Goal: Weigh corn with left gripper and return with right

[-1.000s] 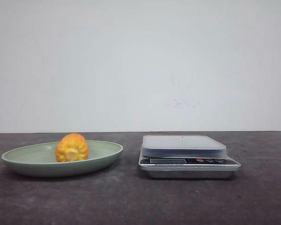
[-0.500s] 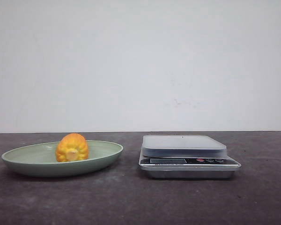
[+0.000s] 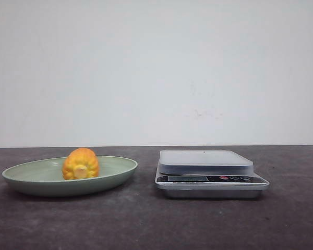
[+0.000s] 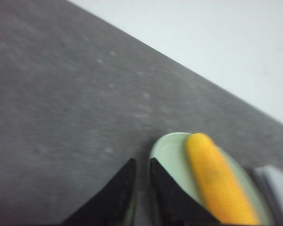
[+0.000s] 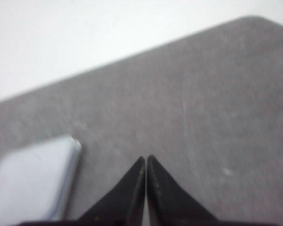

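Note:
The corn (image 3: 80, 163), a stubby orange-yellow cob with its pale end facing me, lies in a shallow green plate (image 3: 117, 174) at the left of the table. No arm shows in the front view. In the left wrist view my left gripper (image 4: 142, 163) hovers just beside the plate (image 4: 170, 149), short of the corn (image 4: 217, 183). Its black fingers are parted by a narrow gap with nothing between them. My right gripper (image 5: 145, 159) is shut and empty over bare table beside the scale (image 5: 28, 181).
A silver kitchen scale (image 3: 206, 162) with a flat pale platform stands right of the plate, nothing on it. The dark grey tabletop (image 3: 156, 224) runs back to a white wall. A corner of the scale (image 4: 279, 188) shows past the plate.

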